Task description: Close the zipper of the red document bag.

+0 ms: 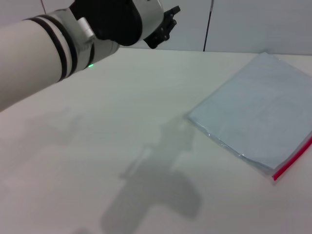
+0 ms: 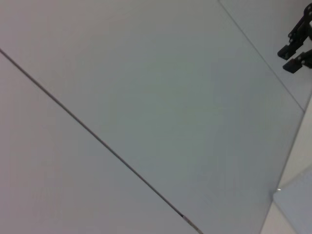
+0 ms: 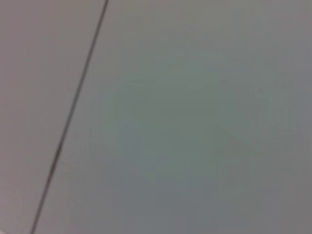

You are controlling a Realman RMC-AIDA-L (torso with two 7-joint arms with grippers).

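While red document bag [image 1: 258,117] lies flat on table [image 1: 97,146] (zipper [image 1: 292,163] nearest), left gripper [image 1: 163,27] hovers far off, fingers parted.

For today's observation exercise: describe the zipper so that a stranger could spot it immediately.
Start at the white table; on its right side lies the red document bag, a flat pale translucent pouch. The zipper is the thin bright red strip along the bag's near right edge, the only red thing there.
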